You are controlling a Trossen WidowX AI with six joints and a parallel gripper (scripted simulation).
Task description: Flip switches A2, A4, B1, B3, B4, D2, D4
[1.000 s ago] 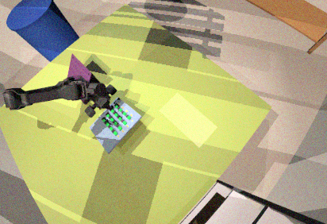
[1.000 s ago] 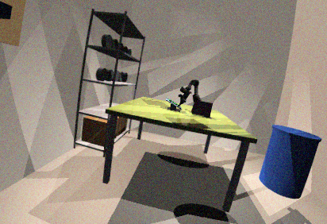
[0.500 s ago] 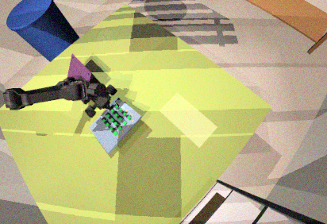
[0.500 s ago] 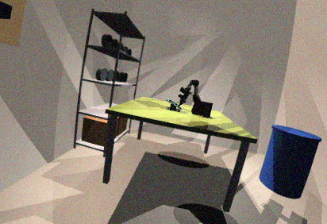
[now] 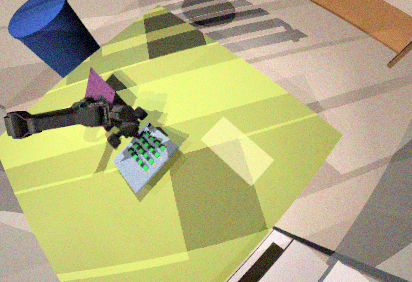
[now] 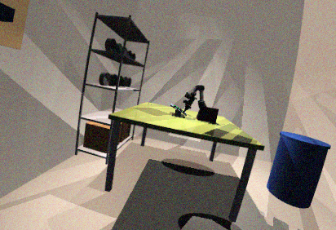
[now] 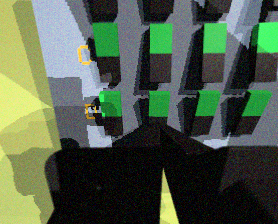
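The light blue switch panel (image 5: 134, 178) (image 7: 55, 50) lies on the table. In the wrist view the letter C (image 7: 84, 55) and the letter D (image 7: 91, 111) mark its two nearest rows. Row C switches, such as C1 (image 7: 106, 40) and C2 (image 7: 161, 38), show green far halves and dark near halves. D1 (image 7: 110, 104), D3 (image 7: 207, 103) and D4 (image 7: 256, 104) show shorter green far halves and dark near halves. My gripper (image 7: 156, 128) is shut and empty, its tips at the near end of D2 (image 7: 159, 104), whose near half they hide. Contact cannot be told. Rows A and B are mostly out of the wrist view.
The yellow-green table (image 5: 100, 232) (image 6: 143, 121) carries the arm and a purple upright plate (image 5: 99, 87) beside the arm. A blue barrel (image 5: 37, 22) (image 6: 299, 173) stands off the table. A shelf rack (image 6: 118, 87) and a wooden bench (image 5: 340, 7) stand apart from it.
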